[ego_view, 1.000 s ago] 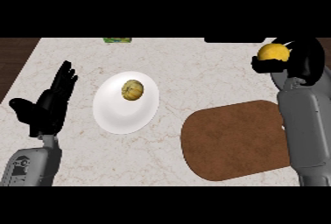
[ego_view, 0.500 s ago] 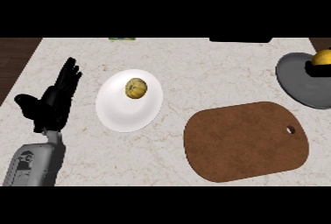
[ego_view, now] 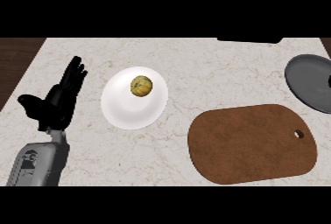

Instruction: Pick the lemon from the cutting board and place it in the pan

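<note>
One white plate (ego_view: 134, 105) is counted, left of centre; one round yellow-brown food item (ego_view: 142, 85) is counted on its far part; one brown cutting board (ego_view: 252, 143) is counted, near right; one dark grey pan (ego_view: 310, 83) is counted at the far right edge; one black hand (ego_view: 57, 98) is counted at the left.

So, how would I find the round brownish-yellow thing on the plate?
Start at the brown cutting board on the counter; up and to its left lies a white plate. The small brownish-yellow ball sits on the plate's upper part, the only thing on it.
</note>
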Robot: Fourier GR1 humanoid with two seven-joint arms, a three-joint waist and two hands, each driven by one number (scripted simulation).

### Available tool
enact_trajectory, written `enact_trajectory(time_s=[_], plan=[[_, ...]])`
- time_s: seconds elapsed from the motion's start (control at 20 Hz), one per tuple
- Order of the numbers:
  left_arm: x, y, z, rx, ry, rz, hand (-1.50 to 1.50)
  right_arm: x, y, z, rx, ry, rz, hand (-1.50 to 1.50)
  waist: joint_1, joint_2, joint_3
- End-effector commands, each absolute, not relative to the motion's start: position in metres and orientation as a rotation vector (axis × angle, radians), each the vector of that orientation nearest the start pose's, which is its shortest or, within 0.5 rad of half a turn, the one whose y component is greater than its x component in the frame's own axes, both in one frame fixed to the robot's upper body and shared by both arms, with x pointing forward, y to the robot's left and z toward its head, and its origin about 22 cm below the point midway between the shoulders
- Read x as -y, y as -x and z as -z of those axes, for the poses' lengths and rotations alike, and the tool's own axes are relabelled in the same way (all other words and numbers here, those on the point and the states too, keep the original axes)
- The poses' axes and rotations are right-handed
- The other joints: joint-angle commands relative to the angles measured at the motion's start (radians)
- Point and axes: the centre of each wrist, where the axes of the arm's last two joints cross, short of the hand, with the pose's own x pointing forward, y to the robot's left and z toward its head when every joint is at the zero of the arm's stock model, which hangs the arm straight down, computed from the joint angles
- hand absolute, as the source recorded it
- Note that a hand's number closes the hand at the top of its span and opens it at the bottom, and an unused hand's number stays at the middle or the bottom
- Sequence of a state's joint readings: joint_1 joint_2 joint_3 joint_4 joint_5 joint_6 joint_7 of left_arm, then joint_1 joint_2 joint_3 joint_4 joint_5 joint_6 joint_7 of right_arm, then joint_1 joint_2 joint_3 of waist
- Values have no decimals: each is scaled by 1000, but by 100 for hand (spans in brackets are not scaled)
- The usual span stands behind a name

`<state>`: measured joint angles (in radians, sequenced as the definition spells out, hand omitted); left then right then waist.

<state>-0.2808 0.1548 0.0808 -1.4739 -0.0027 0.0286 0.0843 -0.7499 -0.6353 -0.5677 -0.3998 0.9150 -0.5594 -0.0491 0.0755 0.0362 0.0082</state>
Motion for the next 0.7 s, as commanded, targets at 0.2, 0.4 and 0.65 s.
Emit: enact_trajectory(time_s=[0.2, 0.4, 0.65], plan=[[-241, -309, -54, 1662, -131, 96, 0, 465, -351, -48, 1089, 1186, -72, -150, 5, 7, 3], [-254, -307, -63, 1672, -127, 99, 0, 475, -343, -45, 1140, 1005, -42, -150, 8, 3, 5], [-248, -306, -51, 1659, -133, 94, 0, 481, -338, -46, 1218, 1041, -35, -150, 8, 9, 4]])
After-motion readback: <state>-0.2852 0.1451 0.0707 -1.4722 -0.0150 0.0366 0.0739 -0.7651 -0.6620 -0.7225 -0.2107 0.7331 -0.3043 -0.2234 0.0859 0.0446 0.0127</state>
